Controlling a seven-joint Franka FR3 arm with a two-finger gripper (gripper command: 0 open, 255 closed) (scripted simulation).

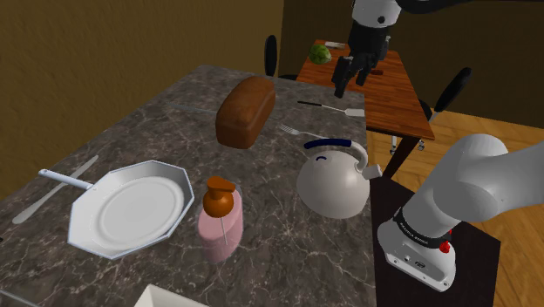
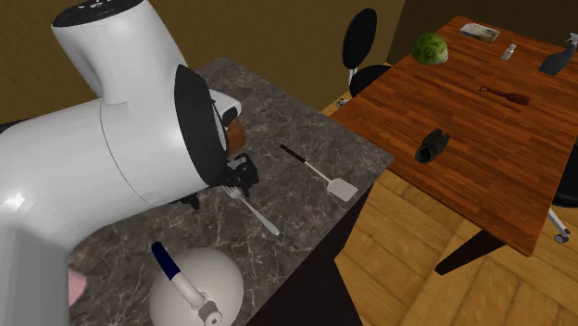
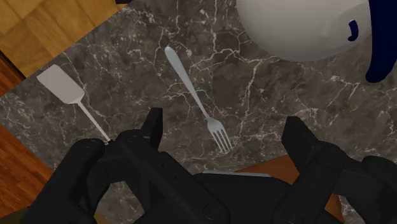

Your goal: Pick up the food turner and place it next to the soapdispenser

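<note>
The pink soap dispenser (image 1: 220,218) stands near the front of the marble counter (image 1: 288,253). Past the kettle (image 1: 333,181) and fork (image 1: 301,133), the food turner (image 1: 334,108) lies flat by the far edge. The gripper (image 3: 225,124) hovers over the fork, its 2 fingers apart and empty.

You look at home kitchen with dining corner. Your cues:
- dark marbled bench (image 1: 288,231) set with household things: bread loaf (image 1: 246,110), white kettle (image 1: 333,183) with blue handle, white eight-sided plate (image 1: 131,212), pink soap dispenser (image 1: 220,220), fork (image 1: 301,133), food turner (image 1: 336,108)
- just beside bench, wooden dining table (image 2: 463,120) with green leafy head (image 2: 430,48) on top
- black chairs (image 2: 359,37) at table edge
- wood plank floor (image 2: 408,269)
- plain ochre walls (image 1: 105,52)
</note>
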